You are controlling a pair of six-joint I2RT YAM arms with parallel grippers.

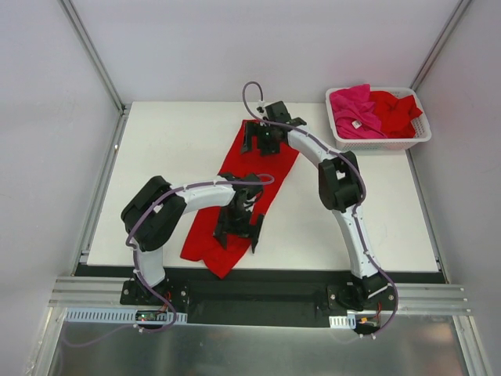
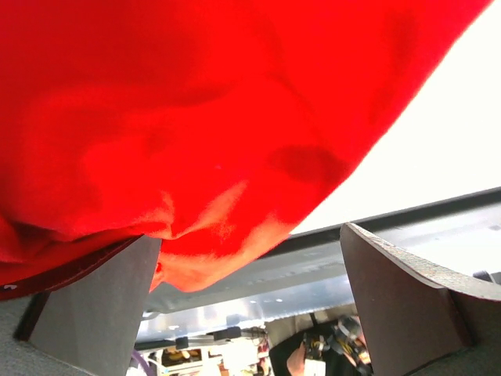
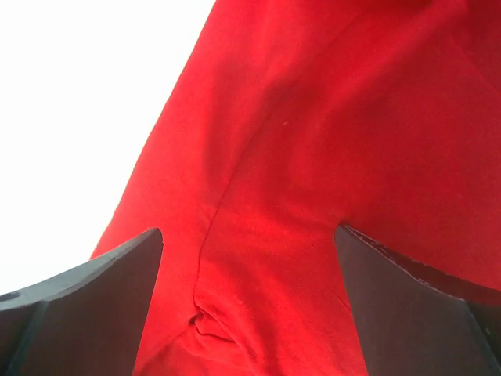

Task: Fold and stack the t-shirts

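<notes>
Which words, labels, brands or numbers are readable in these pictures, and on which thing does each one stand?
No text can be read in any view.
The white neck label on the pink t-shirt in the basket: too small to read.

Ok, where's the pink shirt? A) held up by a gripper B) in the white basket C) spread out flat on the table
B: the pink shirt lies bunched in the white basket, beside a red shirt; the long shirt on the table is red.
</notes>
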